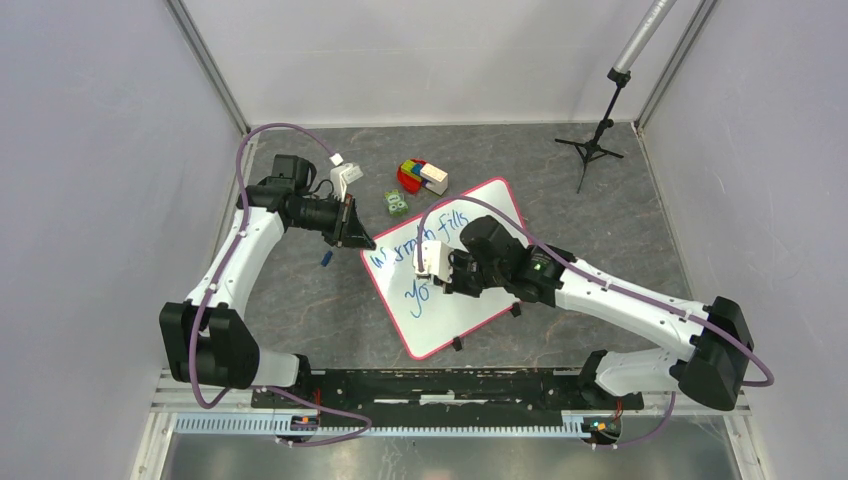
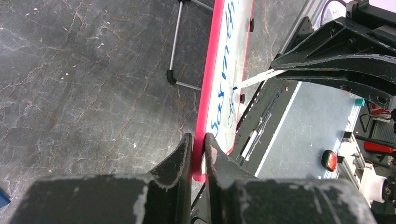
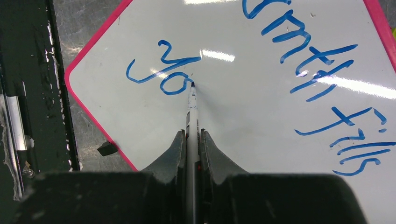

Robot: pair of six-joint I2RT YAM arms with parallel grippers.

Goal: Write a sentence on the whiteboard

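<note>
The whiteboard (image 1: 445, 325), white with a pink-red rim, lies tilted on the grey table. My left gripper (image 1: 358, 240) is shut on its left corner; in the left wrist view the jaws (image 2: 198, 144) pinch the red rim of the whiteboard (image 2: 223, 100). My right gripper (image 1: 441, 276) is shut on a white marker (image 3: 192, 109) and holds it over the whiteboard (image 3: 261, 140), tip down at the end of the blue "yo" (image 3: 163, 70). The sentence (image 1: 400, 250) reads "Warmth fills", with "yo" (image 1: 418, 292) below it; "rmth fills" (image 3: 322, 79) shows in the right wrist view.
A small blue cap (image 1: 326, 258) lies left of the board. Coloured toy blocks (image 1: 421, 176) and a small green item (image 1: 397, 203) sit behind it. A black tripod stand (image 1: 598, 135) is at the back right. A black rail (image 1: 440, 385) runs along the near edge.
</note>
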